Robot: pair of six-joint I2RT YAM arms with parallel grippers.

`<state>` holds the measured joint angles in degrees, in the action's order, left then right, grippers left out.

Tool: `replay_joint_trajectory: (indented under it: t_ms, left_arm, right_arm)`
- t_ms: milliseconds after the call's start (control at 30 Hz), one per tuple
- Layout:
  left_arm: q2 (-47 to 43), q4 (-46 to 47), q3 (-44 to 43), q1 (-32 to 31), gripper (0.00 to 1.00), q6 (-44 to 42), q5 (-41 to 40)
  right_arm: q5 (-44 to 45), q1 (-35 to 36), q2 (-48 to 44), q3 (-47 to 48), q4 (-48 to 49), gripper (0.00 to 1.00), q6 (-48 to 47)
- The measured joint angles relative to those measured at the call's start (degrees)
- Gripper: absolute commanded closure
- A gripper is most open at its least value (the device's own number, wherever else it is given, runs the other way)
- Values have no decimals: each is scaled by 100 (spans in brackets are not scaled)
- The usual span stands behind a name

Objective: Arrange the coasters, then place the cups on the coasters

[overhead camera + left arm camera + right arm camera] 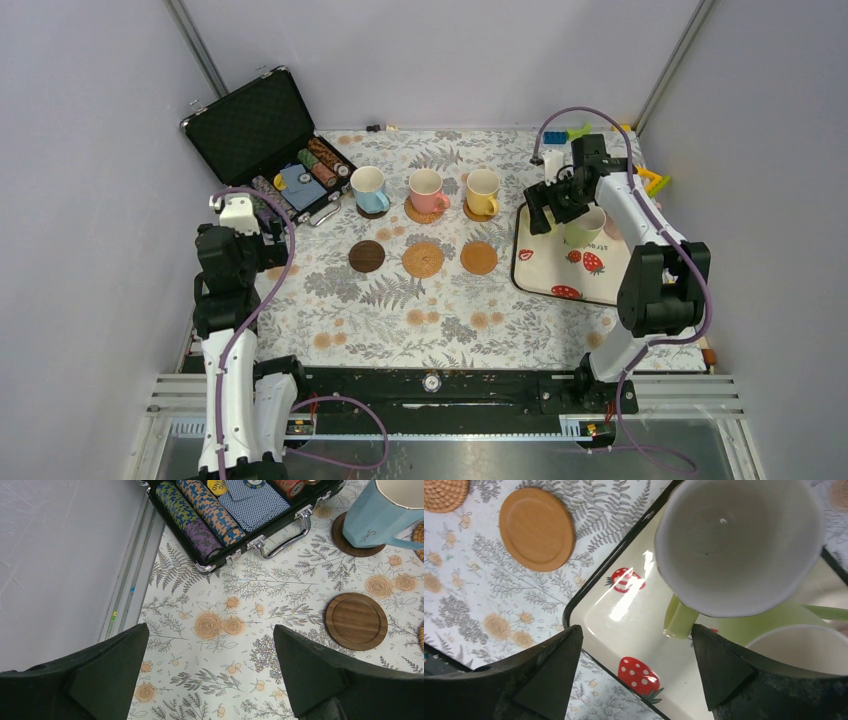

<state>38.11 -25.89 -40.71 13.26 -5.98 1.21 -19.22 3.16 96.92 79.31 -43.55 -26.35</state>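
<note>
At the back, a blue cup (pixel 368 188), a pink cup (pixel 427 190) and a yellow cup (pixel 482 191) each stand on a coaster. In front lie a dark wood coaster (pixel 367 256), a woven coaster (pixel 423 259) and a tan coaster (pixel 479 258), all bare. A pale green cup (pixel 739 540) stands on the strawberry tray (pixel 599 615), its handle (pixel 679 617) close beside one fingertip of my open right gripper (pixel 635 630). A second green cup (pixel 799 650) stands partly hidden behind it. My left gripper (pixel 210 629) hovers open over bare cloth, left of the dark wood coaster (pixel 356 621).
An open black case of poker chips (pixel 285 160) sits at the back left, near the blue cup (pixel 385 515). Small coloured toys (pixel 655 180) lie at the back right corner. Grey walls close in on both sides of the floral tablecloth.
</note>
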Motion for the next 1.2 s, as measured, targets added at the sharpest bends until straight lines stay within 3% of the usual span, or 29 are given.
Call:
replay_joint_trajectory:
  t_ms: [533,1200]
  left_arm:
    - [468,-52,-4,0,1,4,9]
    - [70,-52,-4,0,1,7,-11]
  right_arm:
    - [225,0,466,221,-142,22,431]
    - [378,0,485,44,153,35,861]
